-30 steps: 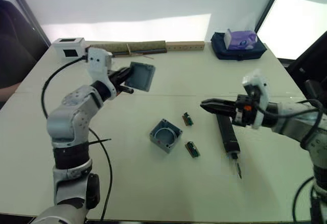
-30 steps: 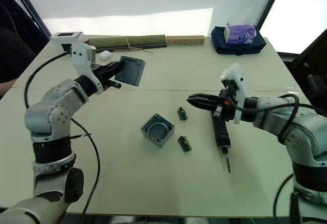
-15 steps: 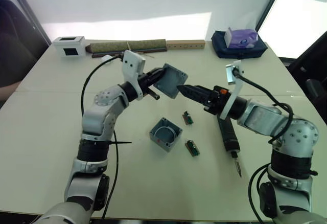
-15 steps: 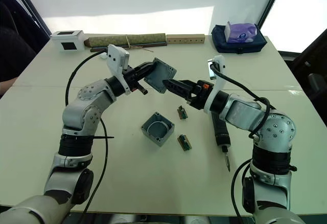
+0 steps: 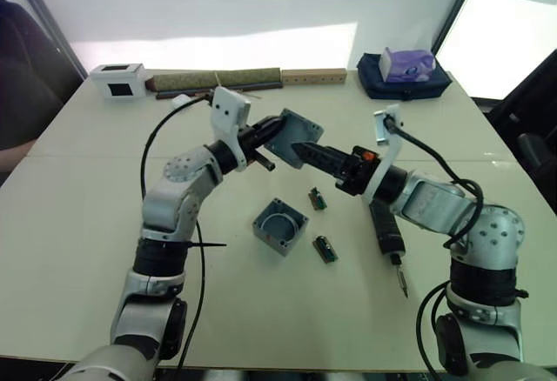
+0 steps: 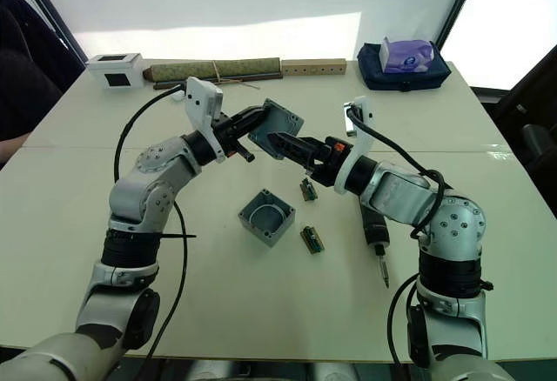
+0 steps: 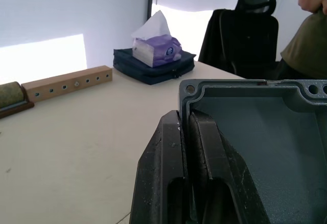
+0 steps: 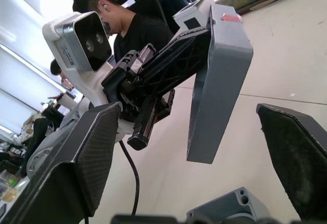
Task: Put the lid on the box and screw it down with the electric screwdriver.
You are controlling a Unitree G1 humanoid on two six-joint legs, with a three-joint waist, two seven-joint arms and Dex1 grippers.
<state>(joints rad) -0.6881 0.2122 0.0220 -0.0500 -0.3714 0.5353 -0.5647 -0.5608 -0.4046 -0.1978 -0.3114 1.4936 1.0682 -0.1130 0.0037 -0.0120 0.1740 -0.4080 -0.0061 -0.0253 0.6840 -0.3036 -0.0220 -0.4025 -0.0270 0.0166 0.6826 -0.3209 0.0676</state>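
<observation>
Holding the lid [image 5: 294, 137] up in the air over the table [image 5: 78, 224], the left gripper [image 5: 271, 133] has its two black fingers clamped on one edge of the cover, which hangs tilted with its hollow side facing back toward the wrist. Right in front of it comes the right gripper [image 5: 303, 150], its fingers spread wide on either side of the lid's far face, tips just beside the metal without touching it as far as can be seen. Down below, the box [image 5: 281, 226] sits open-side-up on the table, between the two arms. The electric screwdriver [image 5: 387, 240] lies flat beside the right forearm, bit pointing toward the near edge. Two small green circuit pieces [image 5: 325, 250] rest between box and screwdriver. At the back, a tissue box [image 5: 407, 65] sits on a dark pouch.
</observation>
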